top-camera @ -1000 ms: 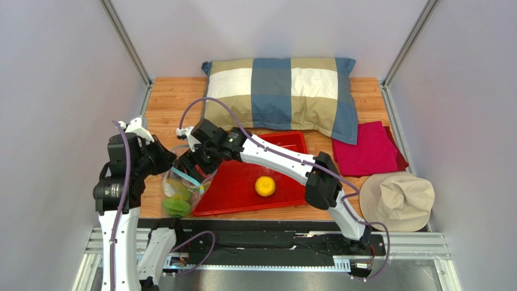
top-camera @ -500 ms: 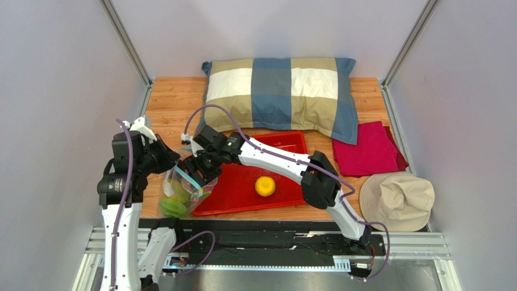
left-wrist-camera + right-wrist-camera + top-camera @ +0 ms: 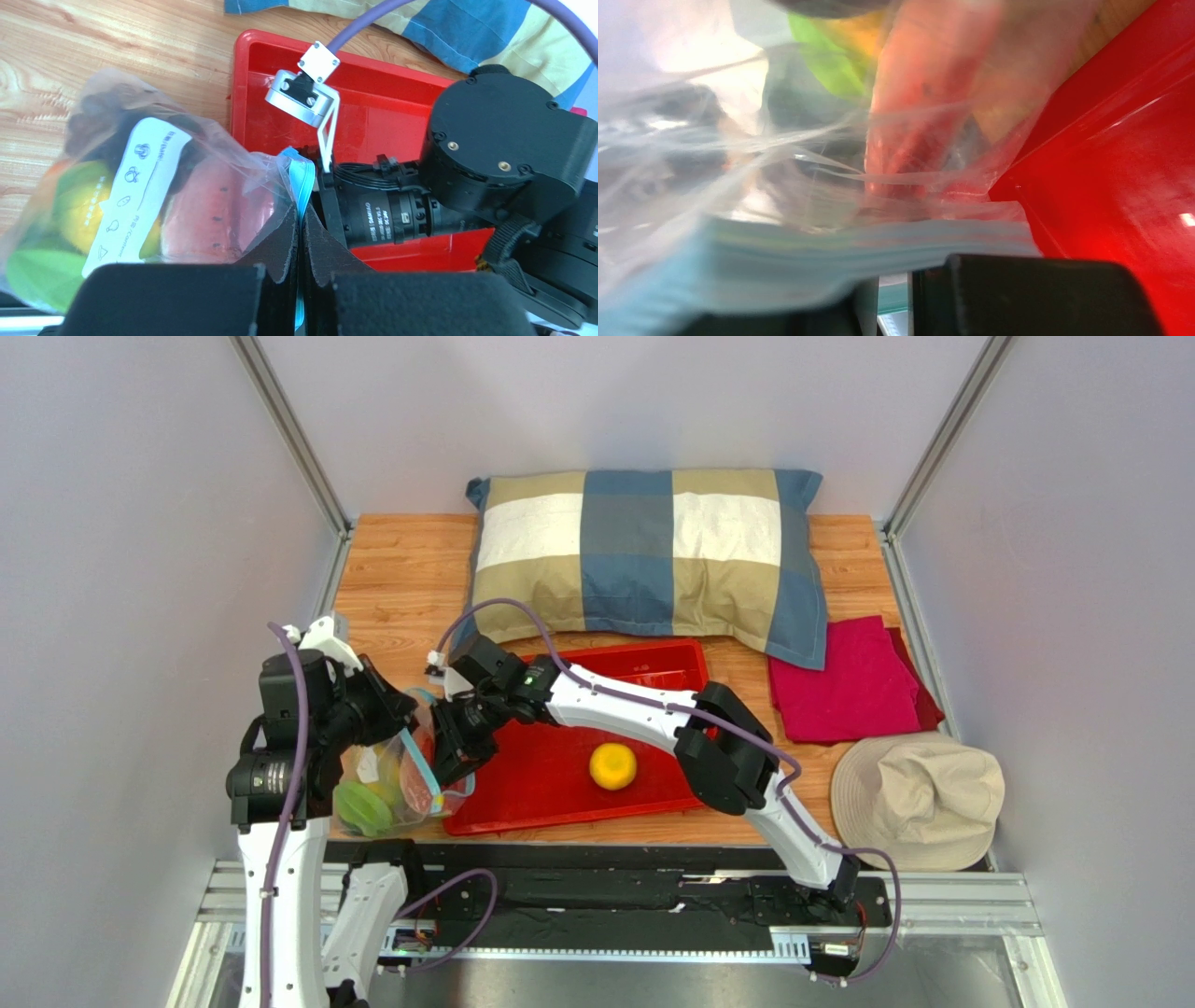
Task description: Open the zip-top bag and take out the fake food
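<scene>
The zip-top bag [image 3: 382, 787] hangs at the table's near left, beside the red tray [image 3: 659, 669]. My left gripper [image 3: 302, 231] is shut on its blue-green zip strip [image 3: 303, 183]. In the bag lie fake food pieces: a pink-red watermelon slice [image 3: 210, 210], a yellow-orange fruit [image 3: 91, 210] and a green one [image 3: 35, 273]. My right gripper [image 3: 452, 753] is at the bag's mouth from the tray side. In the right wrist view the strip [image 3: 808, 255] lies blurred across the right gripper [image 3: 896, 283], hiding the fingertips; a narrow gap shows lower down. A yellow citrus [image 3: 612, 765] sits on the tray.
A checked pillow [image 3: 645, 546] fills the back of the wooden table [image 3: 393, 560]. A dark red cloth [image 3: 849, 679] and a beige hat [image 3: 919, 798] lie at the right. The right forearm spans the tray.
The right gripper has come down and toward the near edge at the bag's mouth, and its jaws have narrowed. The bag has swung left. The left gripper has kept its hold.
</scene>
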Motion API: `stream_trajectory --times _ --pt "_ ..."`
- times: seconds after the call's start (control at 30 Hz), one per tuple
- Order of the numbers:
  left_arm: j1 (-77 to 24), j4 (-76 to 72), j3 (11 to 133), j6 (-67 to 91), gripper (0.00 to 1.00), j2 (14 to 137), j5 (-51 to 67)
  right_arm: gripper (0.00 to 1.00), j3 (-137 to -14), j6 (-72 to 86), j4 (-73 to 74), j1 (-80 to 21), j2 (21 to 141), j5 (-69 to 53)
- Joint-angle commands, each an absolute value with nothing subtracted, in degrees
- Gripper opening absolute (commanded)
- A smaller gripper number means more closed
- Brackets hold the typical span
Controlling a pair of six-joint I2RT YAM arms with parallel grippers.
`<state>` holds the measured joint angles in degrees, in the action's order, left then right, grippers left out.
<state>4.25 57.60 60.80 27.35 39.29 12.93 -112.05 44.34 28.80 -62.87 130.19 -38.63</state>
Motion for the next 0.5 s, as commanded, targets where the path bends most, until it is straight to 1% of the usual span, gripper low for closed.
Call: stream_trajectory --times 0.0,0.03,0.33,0.47 --pt "4.31 55.46 61.35 26.9 0.0 37.71 14.68 0.03 -114.34 53.77 20.66 -62.76 131.04 -43.33" --pt "4.22 55.72 61.61 26.37 0.0 37.18 14.5 0.0 -114.61 54.66 19.87 -62.67 130.96 -43.68" --pt "4.31 59.06 60.82 18.02 0.0 33.23 12.04 0.0 -115.66 63.09 15.21 -59.51 126.65 -41.58" --pt "4.22 58.36 58.37 18.89 0.0 30.5 15.55 0.0 -116.46 68.1 12.75 -57.66 127.26 -42.54"
